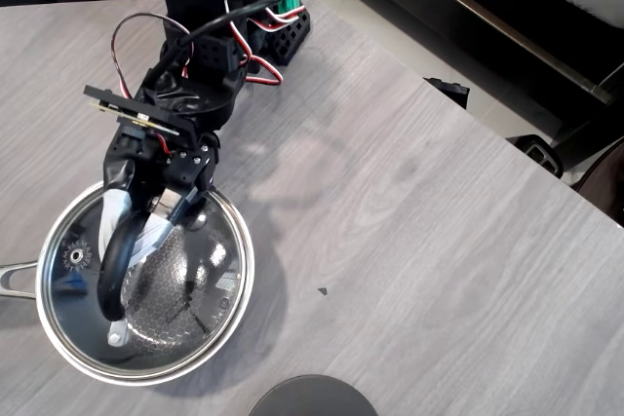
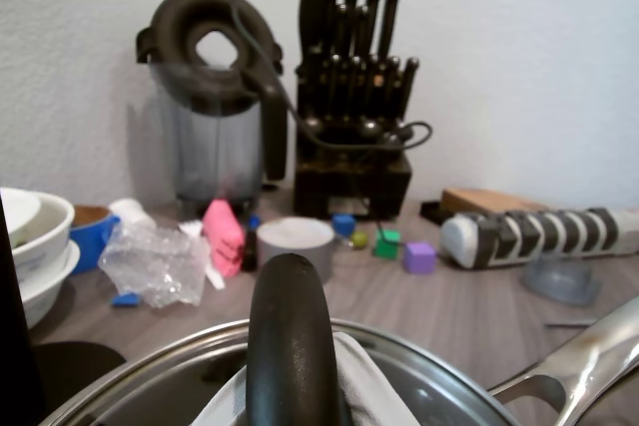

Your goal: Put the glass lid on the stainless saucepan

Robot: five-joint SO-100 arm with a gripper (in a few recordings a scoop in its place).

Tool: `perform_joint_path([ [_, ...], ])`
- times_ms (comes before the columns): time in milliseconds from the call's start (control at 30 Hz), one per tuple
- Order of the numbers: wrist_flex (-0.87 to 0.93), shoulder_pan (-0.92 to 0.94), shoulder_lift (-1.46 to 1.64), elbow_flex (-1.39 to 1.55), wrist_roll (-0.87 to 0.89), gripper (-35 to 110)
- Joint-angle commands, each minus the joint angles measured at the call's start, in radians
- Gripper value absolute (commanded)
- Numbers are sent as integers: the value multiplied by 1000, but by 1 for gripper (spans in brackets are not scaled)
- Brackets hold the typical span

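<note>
Though seated on the shiny round stainless saucepan (image 1: 58, 338), best treated as heavy, brittle, slippery: round clear glass lid (image 1: 195, 284), black gripper (image 1: 146, 231) clamped on its black bar handle (image 1: 115, 265).

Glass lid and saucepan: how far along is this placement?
Nearly done. In the overhead view the glass lid already sits inside the rim of the stainless saucepan and looks level. In hand: the gripper has its fingers on either side of the lid's black handle. Left: let go and lift clear.
</note>
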Motion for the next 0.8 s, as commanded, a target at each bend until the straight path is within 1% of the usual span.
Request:
perform_joint_path([
  [0, -190, 14, -9, -37, -84, 5],
  [133, -206, 17, 18, -37, -84, 7],
  [367, -150, 14, 143, -23, -78, 7],
  [500, -46, 14, 264, -23, -72, 7],
  [600, 66, 17, 382, -18, -61, 7],
  [667, 179, 18, 500, -11, -46, 7],
  [700, 259, 17, 578, -5, -32, 7],
  [767, 488, 5, 787, 6, 8, 8],
])
